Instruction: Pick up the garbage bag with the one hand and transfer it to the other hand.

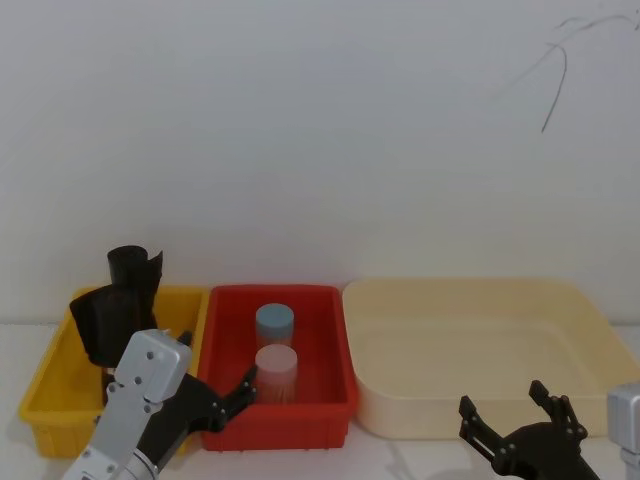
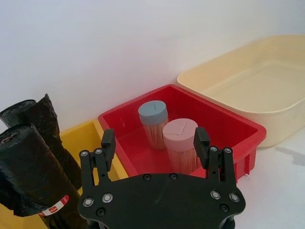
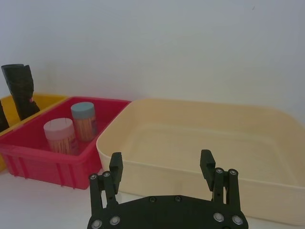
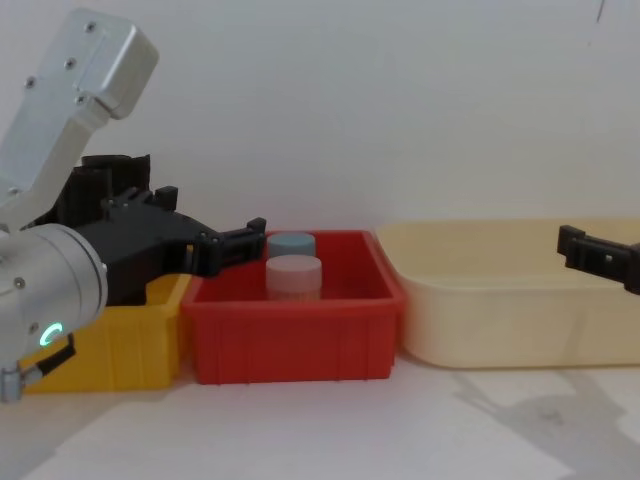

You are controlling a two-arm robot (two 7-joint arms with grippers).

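- While the left wrist view looks past the left gripper (image 2: 155, 140), its claw is spread wide with nothing in it, by the near left part of the red bin (image 2: 248, 131).
- Left wrist view also: the garbage bag (image 2: 28, 171) stands in the yellow bin (image 2: 85, 137) at the left, with its red-and-white label low on it, apart from the fingers. A second black roll (image 2: 40, 119) is just behind it.
- Left wrist view also: a blue-lidded jar (image 2: 153, 113) and a pink-lidded jar (image 2: 180, 134) stand upright side by side in the red bin. The cream tub (image 2: 286, 126) is just right of it.
- Head view: both rolls are in the yellow bin, far left. The label is hidden, so I cannot tell which is which. The left gripper is near left, where the yellow and red bins meet. The right gripper (image 1: 502, 396) is near right, in front of the cream tub, claw wide and empty.
- Right wrist view: the right gripper's claw is spread wide on the near side of the cream tub, nothing between the fingers. One black roll stands upright, far left.
- Chest view: the left gripper shows large at left with a green light on its wrist, claw spread, one fingertip reaching the red bin's left edge. A right gripper finger comes in at the right edge, before the cream tub.
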